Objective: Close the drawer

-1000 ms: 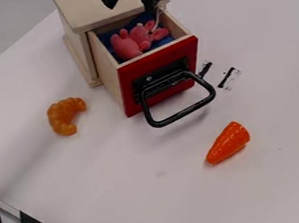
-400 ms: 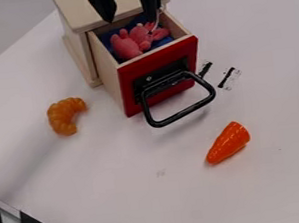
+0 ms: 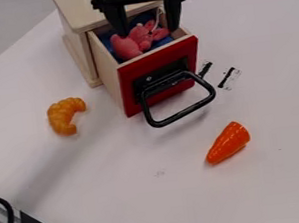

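Closing the drawer (image 3: pixel 155 61) is still the whole job, tbh. It's out of its pale wooden cabinet (image 3: pixel 77 38), right below the tool (image 3: pixel 149 31), which is spread wide with nothing gripped. Next I'd get it round to the flat red front and push. Nice mix of textures: fuzzy-looking pink toy (image 3: pixel 129 47) under the tool, rounded black bar handle (image 3: pixel 183 114) lower down, then a glossy, tapered orange carrot (image 3: pixel 228 142) well below on the smooth white counter (image 3: pixel 134 195).
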Tool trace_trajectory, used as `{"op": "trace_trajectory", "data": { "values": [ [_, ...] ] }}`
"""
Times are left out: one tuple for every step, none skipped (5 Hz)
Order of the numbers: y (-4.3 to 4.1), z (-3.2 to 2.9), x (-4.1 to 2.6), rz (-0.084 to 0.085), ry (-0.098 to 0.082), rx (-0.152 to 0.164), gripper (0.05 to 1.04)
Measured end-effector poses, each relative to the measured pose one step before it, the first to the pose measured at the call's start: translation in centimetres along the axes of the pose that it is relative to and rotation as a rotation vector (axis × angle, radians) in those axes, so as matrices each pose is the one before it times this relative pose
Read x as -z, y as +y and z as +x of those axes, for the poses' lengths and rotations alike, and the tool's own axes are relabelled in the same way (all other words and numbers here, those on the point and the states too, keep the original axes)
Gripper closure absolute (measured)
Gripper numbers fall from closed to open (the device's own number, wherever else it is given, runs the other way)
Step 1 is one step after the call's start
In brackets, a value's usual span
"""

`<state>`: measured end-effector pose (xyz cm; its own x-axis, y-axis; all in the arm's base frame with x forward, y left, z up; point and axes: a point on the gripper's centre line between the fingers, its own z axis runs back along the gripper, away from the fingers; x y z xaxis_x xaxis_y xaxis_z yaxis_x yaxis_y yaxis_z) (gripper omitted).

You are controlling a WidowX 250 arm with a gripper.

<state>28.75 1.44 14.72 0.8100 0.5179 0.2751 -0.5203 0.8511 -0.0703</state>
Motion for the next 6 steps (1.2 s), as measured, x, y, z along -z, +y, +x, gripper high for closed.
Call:
{"op": "trace_trajectory", "data": {
  "values": [
    [0.029,-0.705,0.044,0.0574,-0.0244,-0.1226,0.088],
    [0.229,-0.327,0.929,0.0462,0.0002,-0.0824,0.088],
    [0.044,-0.561,1.111,0.0063,0.0187,-0.0731,0.088],
    [-0.007,-0.522,0.768,-0.0093,0.0142,-0.0374,0.088],
    [-0.189,-0.488,0.943,0.0145,0.0192,-0.0011,0.088],
    [-0.138,-0.21,1.537,0.0345,0.0116,-0.0051,0.088]
  ]
}}
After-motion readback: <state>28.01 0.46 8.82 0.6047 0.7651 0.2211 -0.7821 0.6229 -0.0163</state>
